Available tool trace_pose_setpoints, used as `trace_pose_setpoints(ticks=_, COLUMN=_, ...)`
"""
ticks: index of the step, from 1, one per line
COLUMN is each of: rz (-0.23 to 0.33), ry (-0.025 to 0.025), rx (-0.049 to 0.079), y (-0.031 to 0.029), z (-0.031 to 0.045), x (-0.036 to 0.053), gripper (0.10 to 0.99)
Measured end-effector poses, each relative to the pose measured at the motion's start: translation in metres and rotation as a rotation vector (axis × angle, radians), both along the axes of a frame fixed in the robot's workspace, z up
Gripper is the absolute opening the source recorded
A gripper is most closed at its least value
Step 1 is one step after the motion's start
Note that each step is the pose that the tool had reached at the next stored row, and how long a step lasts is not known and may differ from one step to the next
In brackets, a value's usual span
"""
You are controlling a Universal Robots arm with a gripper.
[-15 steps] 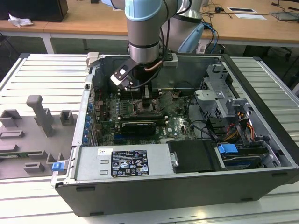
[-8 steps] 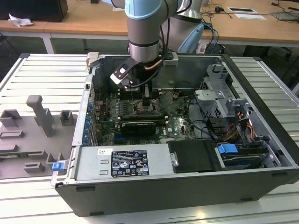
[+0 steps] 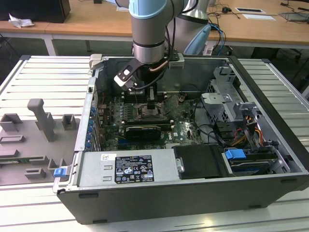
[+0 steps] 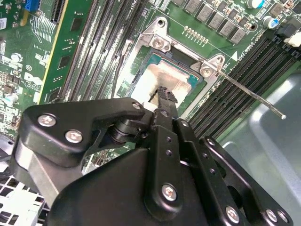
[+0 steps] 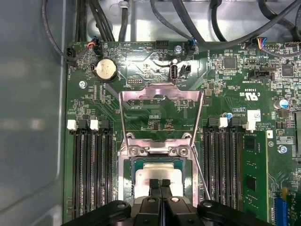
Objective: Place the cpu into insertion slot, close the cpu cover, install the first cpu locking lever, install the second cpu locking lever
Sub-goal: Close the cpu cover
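Pale silvery-beige metal is seen inside the insertion slot [image 5: 125, 172]: the cpu [image 5: 143, 178] is lying flat in it, framed by the silver rim, so the first step is judged done. The tool [image 5: 160, 184] is held directly over the cpu with its two fingers pressed together and nothing between them (whether the tips touch the chip's face cannot be told). The cpu cover [image 5: 160, 90] is not yet closed. It is swung back from its hinge at the slot's edge, and the green circuit board [image 5: 155, 123] is seen through its window. One thin locking lever [image 5: 201, 175] is seen unlatched just beside the slot, angled out over the black memory slots [image 5: 225, 165]. The other lever cannot be picked out with certainty. Three steps are therefore judged to be left: the cover and both levers. In the exterior view the tool is seen reaching down into the open computer case [image 3: 193, 203].
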State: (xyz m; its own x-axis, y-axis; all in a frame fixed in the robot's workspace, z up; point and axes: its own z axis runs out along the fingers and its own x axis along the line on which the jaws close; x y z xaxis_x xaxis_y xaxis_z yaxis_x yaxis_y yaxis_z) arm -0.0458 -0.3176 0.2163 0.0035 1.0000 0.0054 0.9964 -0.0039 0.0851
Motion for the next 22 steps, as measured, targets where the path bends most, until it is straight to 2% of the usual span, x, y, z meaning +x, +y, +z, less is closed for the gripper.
trace_pose_setpoints(ticks=22, rz=0.000, ry=0.0001, rx=0.000, y=0.0000, z=0.0052, x=0.0000, gripper=0.106)
